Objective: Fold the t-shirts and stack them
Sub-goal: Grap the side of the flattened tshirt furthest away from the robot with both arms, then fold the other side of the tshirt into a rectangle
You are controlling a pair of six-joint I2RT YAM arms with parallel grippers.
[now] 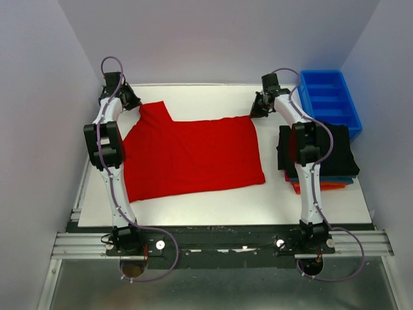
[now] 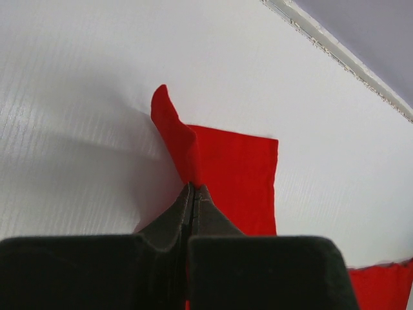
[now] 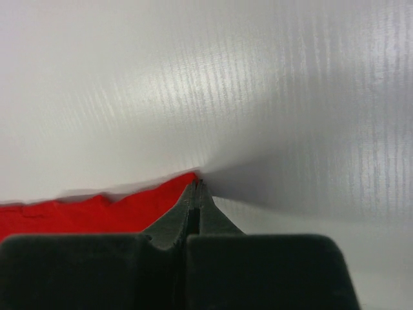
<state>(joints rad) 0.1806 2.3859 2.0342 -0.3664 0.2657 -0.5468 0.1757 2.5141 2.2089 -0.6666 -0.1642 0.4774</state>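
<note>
Red shirt (image 1: 193, 158) lies spread flat on the left and middle of the white table (image 1: 213, 203), one layer as far as can be seen.

Edges:
- Far edge runs between the two grippers.
- Left gripper (image 1: 132, 100) is at the far-left corner. In the left wrist view the fingers are clamped together on a fold of red cloth, which stands up in a small peak just beyond the tips.
- Right gripper (image 1: 256, 111) is at the far-right corner. In the right wrist view the fingers are pressed together with the tip of the red corner pinched between them, low against the table.
- Near edge slants slightly and stops well short of the table's near edge.
- Right edge is near the stack (image 1: 335, 145) but apart from it.
- Left edge runs beside the left arm, close to the table's left side.

Open room: bare white strips along the near edge, beyond the far edge, and in a narrow lane between shirt and stack.

Stack: black shirt on top, slivers of a blue shirt (image 1: 347, 181) and an orange shirt (image 1: 322, 187) under it. It sits at the right side of the table, partly hidden by the right arm.

A blue bin (image 1: 329, 97) with compartments stands just beyond the stack in the far-right corner.

Surface is matte white and faintly ribbed. Pale walls (image 1: 213, 39) close in three sides. The arm bases sit on a metal rail (image 1: 219, 244) at the near edge.
</note>
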